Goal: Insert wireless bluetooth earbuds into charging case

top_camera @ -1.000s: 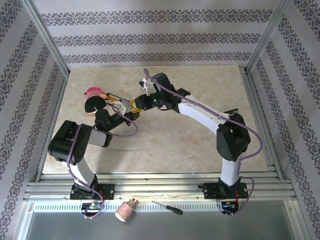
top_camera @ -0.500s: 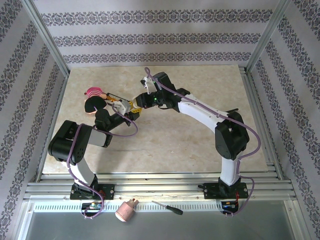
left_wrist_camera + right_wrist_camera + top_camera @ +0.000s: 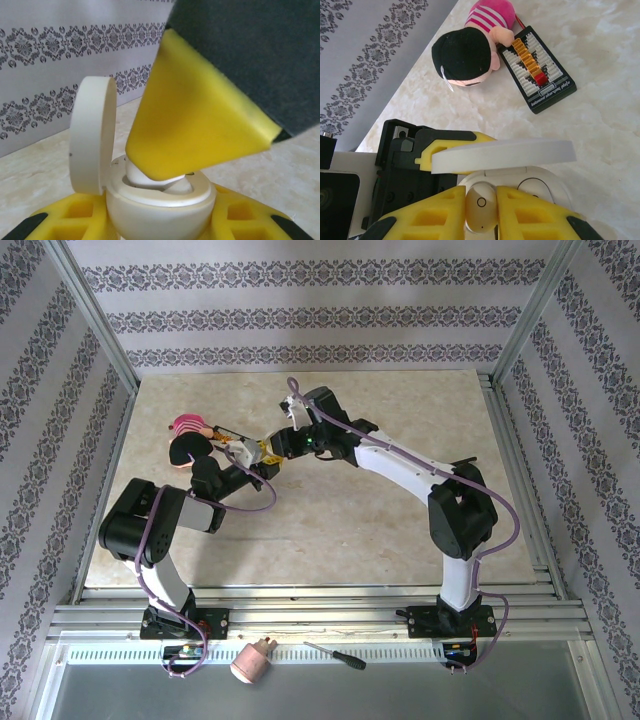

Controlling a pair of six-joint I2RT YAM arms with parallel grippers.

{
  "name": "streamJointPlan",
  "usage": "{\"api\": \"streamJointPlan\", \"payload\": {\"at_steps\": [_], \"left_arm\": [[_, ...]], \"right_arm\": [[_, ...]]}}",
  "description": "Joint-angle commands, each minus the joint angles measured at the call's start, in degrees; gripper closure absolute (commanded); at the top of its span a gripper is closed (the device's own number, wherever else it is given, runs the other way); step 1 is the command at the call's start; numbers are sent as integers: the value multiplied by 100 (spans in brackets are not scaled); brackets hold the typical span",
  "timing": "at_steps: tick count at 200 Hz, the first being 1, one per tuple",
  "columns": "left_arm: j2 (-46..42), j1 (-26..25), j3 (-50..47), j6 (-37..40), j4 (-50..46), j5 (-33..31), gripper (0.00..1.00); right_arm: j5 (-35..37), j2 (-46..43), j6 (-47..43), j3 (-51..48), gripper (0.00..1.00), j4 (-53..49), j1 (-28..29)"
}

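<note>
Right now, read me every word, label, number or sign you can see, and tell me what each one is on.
No text can be read with confidence.
Black connector board: one line of white print along its edge, upside down and too blurred to quote.
Earbud: a small ring mark, no letters.
Charging case and plush toy: no writing visible.

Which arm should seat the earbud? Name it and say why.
Right. The right gripper pinches the earbud at the open charging case, which the left gripper holds.
</note>
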Motion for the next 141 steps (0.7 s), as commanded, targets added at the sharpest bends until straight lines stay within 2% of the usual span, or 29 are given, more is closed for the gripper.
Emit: {"api": "streamJointPlan", "payload": {"at_steps": [1, 28, 54, 104, 141], "left_arm": [[21, -67, 157, -59, 388, -141, 79], [20, -66, 142, -43, 378, -140, 79], [3, -73, 112, -33, 387, -131, 79], [-49, -67, 41, 10, 406, -63, 79], [-102, -65, 32, 116, 405, 211, 79]], "right_arm": [[-53, -61, 57, -132, 80, -58, 104], [-68, -72, 58, -60, 78, -80, 112], [31, -189, 24, -70, 64, -113, 86], [244, -744, -92, -412, 47, -143, -44], [361, -1162, -100, -674, 36, -49, -206]]}}
